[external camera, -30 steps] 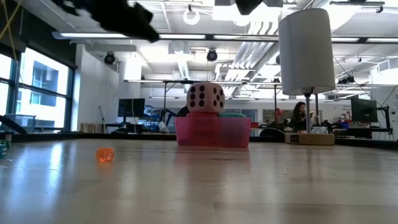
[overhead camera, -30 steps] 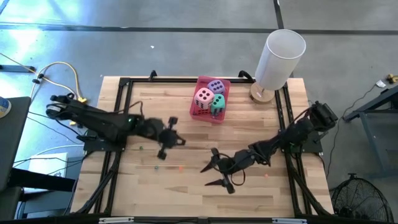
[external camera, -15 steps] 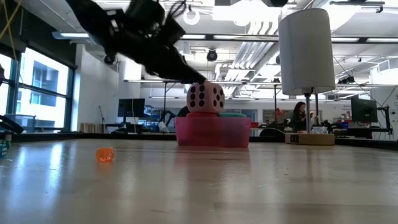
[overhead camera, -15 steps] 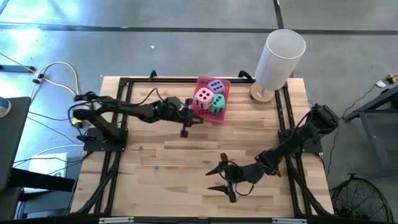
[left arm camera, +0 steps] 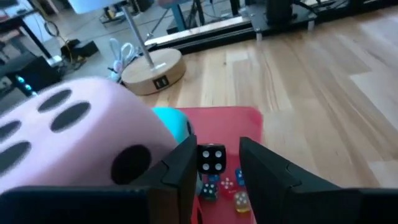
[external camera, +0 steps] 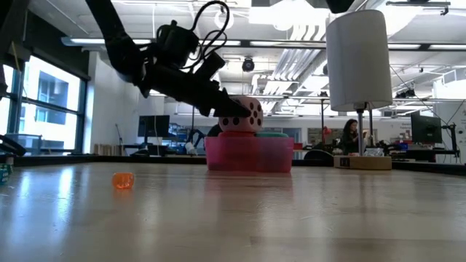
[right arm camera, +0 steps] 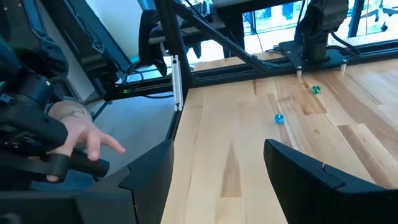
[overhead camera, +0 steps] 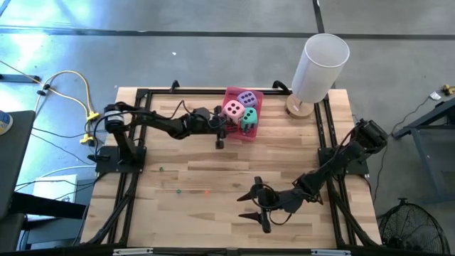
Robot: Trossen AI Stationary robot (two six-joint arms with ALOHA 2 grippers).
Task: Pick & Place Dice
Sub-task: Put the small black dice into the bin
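Dice sit in the pink tray (overhead camera: 229,130) at the far side of the wooden table (overhead camera: 206,213) — a pink die (overhead camera: 232,110), a teal die (overhead camera: 249,118) and a purple die (overhead camera: 247,98). Nearest, the right gripper (overhead camera: 253,208) hovers over the near part of the table, its fingers spread wide and holding nothing. Farther back, the left gripper (overhead camera: 220,129) is at the tray's edge, right beside the pink die — its fingers (left arm camera: 180,169) are a little apart, with tiny dice showing between them. To the right of the tray stands a white lamp (overhead camera: 318,70).
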